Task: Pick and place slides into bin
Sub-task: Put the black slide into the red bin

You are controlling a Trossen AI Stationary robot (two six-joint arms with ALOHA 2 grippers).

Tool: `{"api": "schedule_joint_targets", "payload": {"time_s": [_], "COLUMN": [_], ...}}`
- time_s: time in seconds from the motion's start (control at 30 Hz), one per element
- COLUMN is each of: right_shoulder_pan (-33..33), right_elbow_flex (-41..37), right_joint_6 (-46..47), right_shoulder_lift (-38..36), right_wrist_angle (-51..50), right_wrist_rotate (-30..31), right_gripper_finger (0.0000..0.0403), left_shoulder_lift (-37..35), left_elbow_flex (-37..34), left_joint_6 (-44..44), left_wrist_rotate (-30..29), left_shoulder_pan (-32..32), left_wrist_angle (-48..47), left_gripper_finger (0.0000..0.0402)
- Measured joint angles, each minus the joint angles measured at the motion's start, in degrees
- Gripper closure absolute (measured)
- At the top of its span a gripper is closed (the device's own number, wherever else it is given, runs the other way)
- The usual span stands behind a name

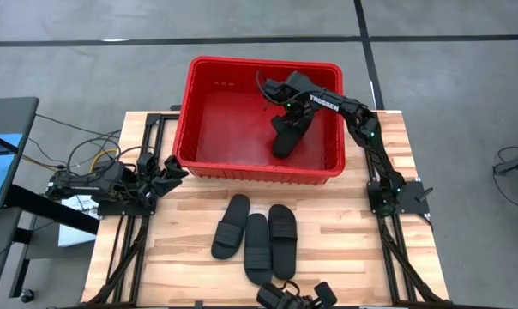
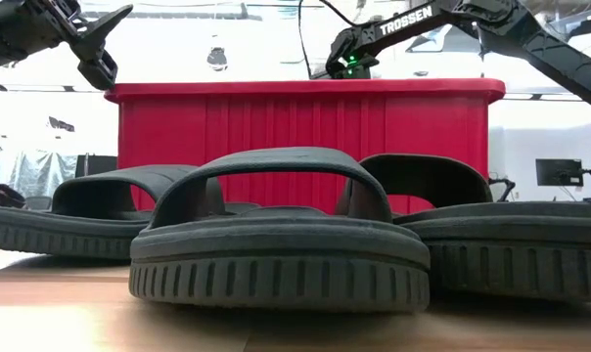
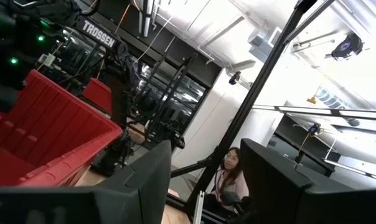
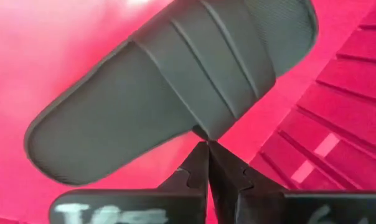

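R gripper (image 1: 286, 110) inside red bin (image 1: 199, 146) upper centre of frame, jaws clenched on strap edge of black slide (image 4: 169, 87), 3 slides (image 1: 257, 236) on worktop (image 1: 345, 240) lower centre, L gripper (image 1: 166, 172) mid-left, jaws released

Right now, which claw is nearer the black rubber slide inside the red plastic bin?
Right. The right claw is shut, at the slide's strap edge inside the bin; the left claw waits outside its left wall.
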Motion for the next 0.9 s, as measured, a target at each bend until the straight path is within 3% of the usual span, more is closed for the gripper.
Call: {"api": "schedule_joint_targets", "payload": {"time_s": [0.37,0.9], "right_shoulder_pan": [-0.75,0.16], "right_elbow_flex": [-6.96,-7.16], "right_joint_6": [2.06,-4.07], "right_shoulder_lift": [0.01,0.01], "right_wrist_angle": [1.22,14.82], "right_wrist_rotate": [-1.13,-1.21], "right_gripper_finger": [0.0403,0.0403], "left_shoulder_lift": [0.0,-0.02], "left_elbow_flex": [0.0,0.0], "left_joint_6": [-0.07,-0.04], "left_wrist_rotate": [0.04,0.02], "left_shoulder_pan": [-0.02,-0.02], "left_wrist_angle": [-0.28,-0.54], "left_gripper_finger": [0.0219,0.0219]}}
